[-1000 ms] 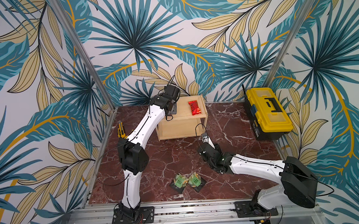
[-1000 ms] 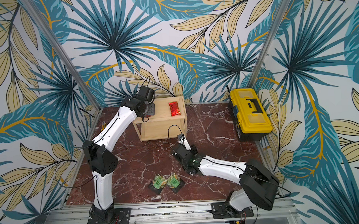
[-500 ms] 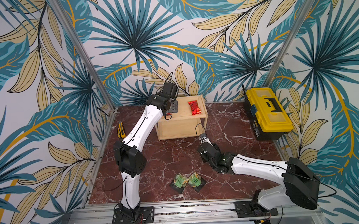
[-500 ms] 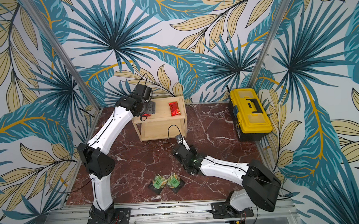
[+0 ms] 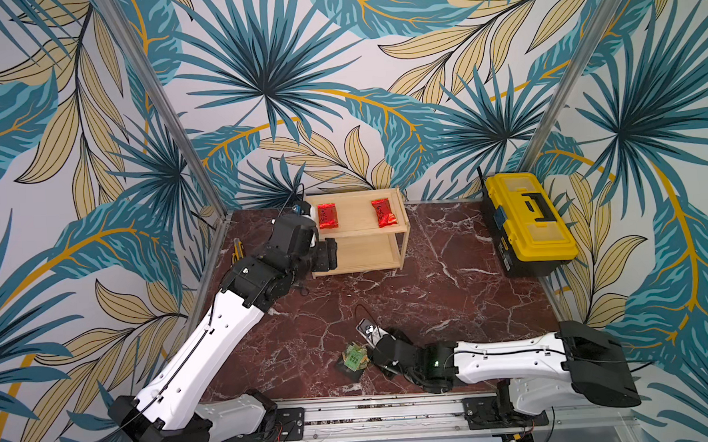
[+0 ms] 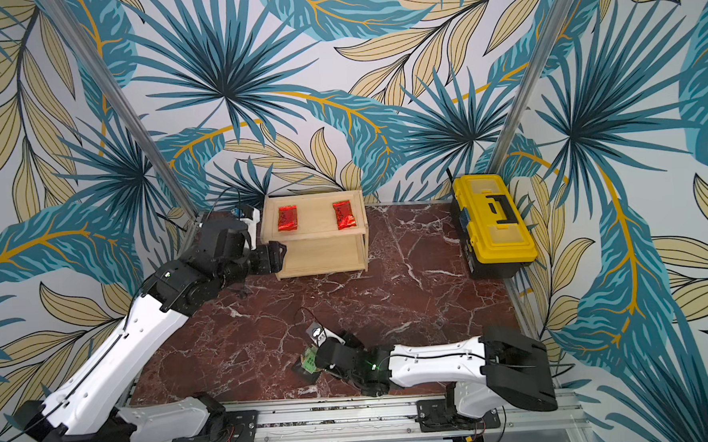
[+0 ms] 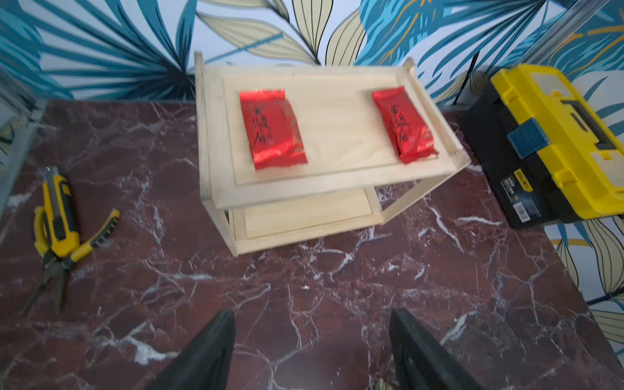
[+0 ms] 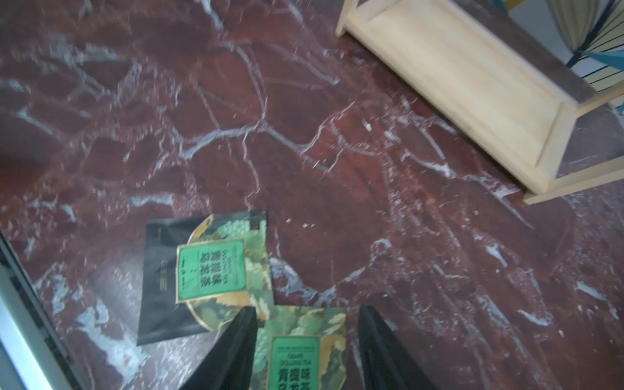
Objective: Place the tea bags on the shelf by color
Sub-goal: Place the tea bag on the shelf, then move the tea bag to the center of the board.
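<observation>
While the left gripper (image 7: 312, 317) is held open, empty, facing the shelf (image 7: 331, 128), the right gripper (image 8: 308, 315) is spread over one green tea bag (image 8: 300, 354). Nothing is gripped.

Red marble table (image 5: 431, 293), white veins. On it: pale wood shelf (image 5: 402, 229) at back; yellow-black toolbox (image 5: 529, 221) at right side; yellow pliers (image 7: 98, 236) + box knife (image 7: 59, 206), touching, at left side; 2 green tea bags (image 8: 211, 270), (image 8: 300, 351) flat near front edge, just beside each other. Shelf top tier: 2 red tea bags (image 5: 327, 216), (image 5: 383, 212), one per end, apart.
</observation>
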Robot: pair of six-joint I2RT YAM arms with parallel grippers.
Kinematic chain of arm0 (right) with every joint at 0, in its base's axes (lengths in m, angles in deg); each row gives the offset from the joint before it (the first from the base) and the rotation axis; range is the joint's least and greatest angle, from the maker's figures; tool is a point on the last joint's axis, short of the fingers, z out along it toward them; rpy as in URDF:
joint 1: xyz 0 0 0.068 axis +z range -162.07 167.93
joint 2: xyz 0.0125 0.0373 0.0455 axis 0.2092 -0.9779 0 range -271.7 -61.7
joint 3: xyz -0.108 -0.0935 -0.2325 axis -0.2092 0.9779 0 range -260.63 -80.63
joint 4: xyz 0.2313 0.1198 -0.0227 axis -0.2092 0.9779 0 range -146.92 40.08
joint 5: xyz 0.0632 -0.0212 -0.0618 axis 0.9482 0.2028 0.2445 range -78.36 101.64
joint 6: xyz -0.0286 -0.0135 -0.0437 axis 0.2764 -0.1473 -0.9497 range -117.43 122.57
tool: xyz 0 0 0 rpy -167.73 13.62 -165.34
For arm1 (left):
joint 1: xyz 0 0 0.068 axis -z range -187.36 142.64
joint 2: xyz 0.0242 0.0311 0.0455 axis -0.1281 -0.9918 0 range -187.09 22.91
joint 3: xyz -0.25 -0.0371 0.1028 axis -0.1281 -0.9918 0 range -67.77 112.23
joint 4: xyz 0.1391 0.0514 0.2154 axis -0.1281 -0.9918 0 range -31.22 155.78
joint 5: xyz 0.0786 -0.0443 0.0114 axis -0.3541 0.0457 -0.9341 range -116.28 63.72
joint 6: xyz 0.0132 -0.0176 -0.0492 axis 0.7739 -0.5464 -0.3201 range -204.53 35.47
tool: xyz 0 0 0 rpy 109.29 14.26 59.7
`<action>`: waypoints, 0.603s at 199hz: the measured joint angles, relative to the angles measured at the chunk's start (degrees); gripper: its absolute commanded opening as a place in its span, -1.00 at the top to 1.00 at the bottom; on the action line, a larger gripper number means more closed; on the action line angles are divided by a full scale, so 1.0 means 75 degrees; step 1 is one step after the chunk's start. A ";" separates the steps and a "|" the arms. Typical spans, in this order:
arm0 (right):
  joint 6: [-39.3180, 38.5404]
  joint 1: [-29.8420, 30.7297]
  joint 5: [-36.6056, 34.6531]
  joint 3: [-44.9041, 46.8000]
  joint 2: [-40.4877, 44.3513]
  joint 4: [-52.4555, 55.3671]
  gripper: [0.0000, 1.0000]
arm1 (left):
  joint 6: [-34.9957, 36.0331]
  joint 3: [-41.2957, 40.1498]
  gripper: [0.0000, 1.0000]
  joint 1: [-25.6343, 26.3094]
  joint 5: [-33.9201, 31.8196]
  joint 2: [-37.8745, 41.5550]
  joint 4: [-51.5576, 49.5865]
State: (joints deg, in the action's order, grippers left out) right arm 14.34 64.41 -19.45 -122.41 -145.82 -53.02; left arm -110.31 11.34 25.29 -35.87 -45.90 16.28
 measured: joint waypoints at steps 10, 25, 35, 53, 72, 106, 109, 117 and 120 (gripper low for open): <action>0.0102 0.0321 -0.0117 -0.0187 -0.0469 0.0067 -0.07 | -0.0134 -0.0428 -0.50 0.0000 0.0105 0.0236 -0.0122; 0.0242 0.0758 -0.0219 -0.0460 -0.1064 0.0119 -0.10 | -0.0300 -0.1090 -0.50 0.0000 0.0239 0.0717 -0.0242; 0.0318 0.0959 -0.0245 -0.0603 -0.1317 0.0140 -0.14 | -0.0425 -0.1521 -0.51 0.0000 0.0321 0.1116 -0.0341; 0.0405 0.1160 -0.0256 -0.0740 -0.1559 0.0146 -0.20 | -0.0627 -0.2081 -0.51 -0.0012 0.0420 0.1705 -0.0443; 0.0490 0.1201 -0.0251 -0.0740 -0.1565 0.0198 -0.24 | -0.0863 -0.2541 -0.51 -0.0015 0.0548 0.2025 -0.0434; 0.0603 0.1204 -0.0157 -0.0729 -0.1565 0.0326 -0.31 | -0.1294 -0.3596 -0.53 -0.0029 0.0836 0.2189 -0.0254; 0.0612 0.1204 -0.0146 -0.0731 -0.1565 0.0344 -0.32 | -0.1320 -0.3675 -0.53 -0.0032 0.0857 0.2189 -0.0233; 0.0632 0.1204 -0.0122 -0.0731 -0.1571 0.0367 -0.35 | -0.1399 -0.3870 -0.54 -0.0061 0.0889 0.2183 -0.0187; 0.0635 0.1204 -0.0114 -0.0731 -0.1574 0.0376 -0.36 | -0.1425 -0.3928 -0.54 -0.0079 0.0909 0.2183 -0.0172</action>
State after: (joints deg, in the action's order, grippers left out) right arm 19.10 73.44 -20.30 -127.89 -157.62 -50.20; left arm -121.00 -18.13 24.70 -29.05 -29.53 14.99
